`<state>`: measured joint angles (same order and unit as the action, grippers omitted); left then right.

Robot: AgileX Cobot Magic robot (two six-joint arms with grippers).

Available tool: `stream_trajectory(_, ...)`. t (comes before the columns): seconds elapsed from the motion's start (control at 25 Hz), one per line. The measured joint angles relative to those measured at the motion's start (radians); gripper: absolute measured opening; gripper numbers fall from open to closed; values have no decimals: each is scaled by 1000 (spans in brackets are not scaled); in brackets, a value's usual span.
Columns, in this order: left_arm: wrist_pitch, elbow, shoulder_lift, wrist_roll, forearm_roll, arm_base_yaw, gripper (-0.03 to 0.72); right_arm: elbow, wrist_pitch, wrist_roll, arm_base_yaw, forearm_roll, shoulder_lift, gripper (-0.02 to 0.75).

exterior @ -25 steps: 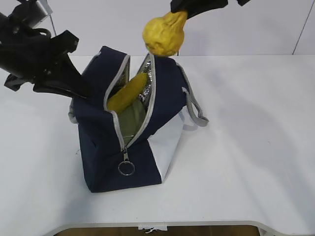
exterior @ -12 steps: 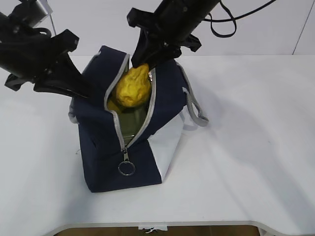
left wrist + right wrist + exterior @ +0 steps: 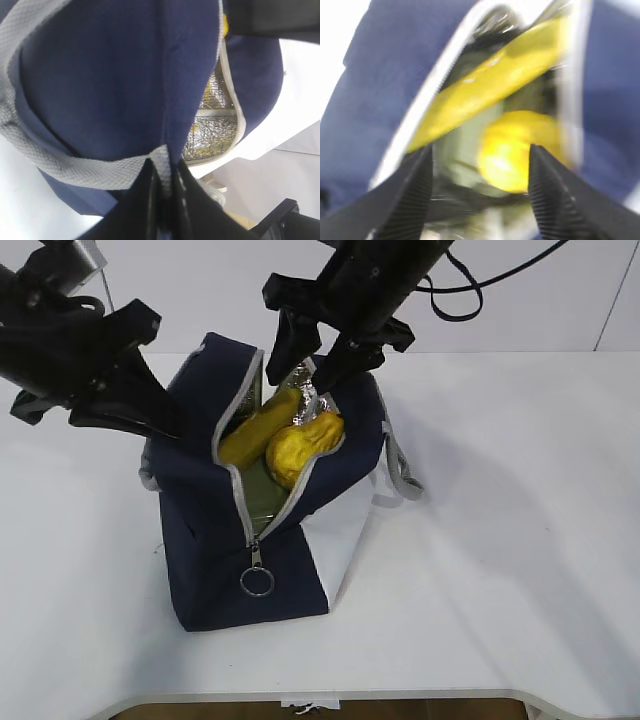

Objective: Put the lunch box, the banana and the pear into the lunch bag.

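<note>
Both grippers at bag (image 3: 250, 530): right (image 3: 322, 358) jaws wide apart, empty, above pear (image 3: 300, 446); left (image 3: 165, 192) clamped on bag's grey handle (image 3: 75, 167).

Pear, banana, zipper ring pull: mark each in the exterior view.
pear (image 3: 300, 446), exterior view, on its rounded yellow-orange body inside the bag opening.
banana (image 3: 252, 430), exterior view, mid-length of its yellow peel.
zipper ring pull (image 3: 256, 582), exterior view, on the metal ring.

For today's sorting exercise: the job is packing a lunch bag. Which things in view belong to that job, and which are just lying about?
Part of the job:
lunch bag
banana
pear
lunch box, its green lid showing beneath the fruit
left gripper, pinching the bag's edge
right gripper, open above the bag

Just lying about:
nothing visible on the white table
</note>
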<state>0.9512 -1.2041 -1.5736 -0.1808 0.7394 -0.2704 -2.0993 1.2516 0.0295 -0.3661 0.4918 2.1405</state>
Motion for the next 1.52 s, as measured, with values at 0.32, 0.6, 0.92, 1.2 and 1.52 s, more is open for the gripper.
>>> stream_trajectory(0.32,-2,0,0,0,-3,0,15,6,0,-36,-1,-291,-105,475)
stream_trajectory(0.6,0,0,0,0,-3,0,15,164,0,-55,28,-340,-105,476)
stream_trajectory(0.92,2,0,0,0,-6,0,15,216,-2,-69,58,-278,-97,476)
stream_trajectory(1.2,2,0,0,0,-7,0,15,216,-6,-67,60,-220,-37,439)
stream_trajectory(1.52,4,0,0,0,-1,0,15,189,-8,-42,60,-202,-31,76)
